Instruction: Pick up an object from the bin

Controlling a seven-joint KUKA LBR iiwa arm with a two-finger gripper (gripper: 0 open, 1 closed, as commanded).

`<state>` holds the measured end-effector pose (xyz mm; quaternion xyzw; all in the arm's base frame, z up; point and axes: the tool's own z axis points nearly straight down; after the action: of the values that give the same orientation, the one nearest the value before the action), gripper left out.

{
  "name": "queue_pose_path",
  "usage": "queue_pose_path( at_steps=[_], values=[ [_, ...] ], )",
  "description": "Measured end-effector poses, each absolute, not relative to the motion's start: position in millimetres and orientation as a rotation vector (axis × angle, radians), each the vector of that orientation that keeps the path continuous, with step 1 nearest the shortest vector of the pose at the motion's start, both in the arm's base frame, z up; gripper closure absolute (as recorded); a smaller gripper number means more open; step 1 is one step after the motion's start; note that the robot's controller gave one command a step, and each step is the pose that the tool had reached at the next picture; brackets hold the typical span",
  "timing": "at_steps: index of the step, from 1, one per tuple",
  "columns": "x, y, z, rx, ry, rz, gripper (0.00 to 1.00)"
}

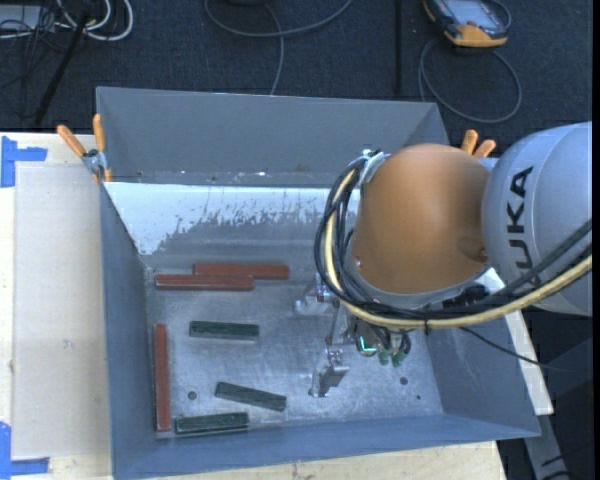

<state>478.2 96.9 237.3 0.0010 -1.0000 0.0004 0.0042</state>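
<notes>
My gripper (325, 375) hangs low over the bin floor, right of centre, under the arm's orange cover. Nothing shows in it. The thing closest to it is a dark green flat bar (250, 397), lying slightly tilted on the floor to its lower left and apart from it. A second dark green bar (223, 331) lies further left, about level with the gripper. Two red-brown bars (240, 270) (204, 282) lie side by side at the upper left, partly overlapping lengthwise.
A long red-brown bar (161, 376) lies along the bin's left wall. A third dark green bar (212, 424) rests against the front wall at the lower left. The arm and its cables cover the bin's right side.
</notes>
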Motion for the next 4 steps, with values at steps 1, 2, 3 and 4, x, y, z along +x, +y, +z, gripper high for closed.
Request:
queue_pose_path(
  at_steps=[1,2,3,4],
  values=[
    [479.7,96.2,240.1,-0.003,-3.14,0.0,0.0],
    [476.9,121.4,173.5,0.014,-3.145,-0.002,0.0],
    [476.3,158.8,156.8,0.003,-3.136,0.002,0.0],
    [480.4,155.4,118.4,-0.254,-3.13,0.0,0.0]
  ],
)
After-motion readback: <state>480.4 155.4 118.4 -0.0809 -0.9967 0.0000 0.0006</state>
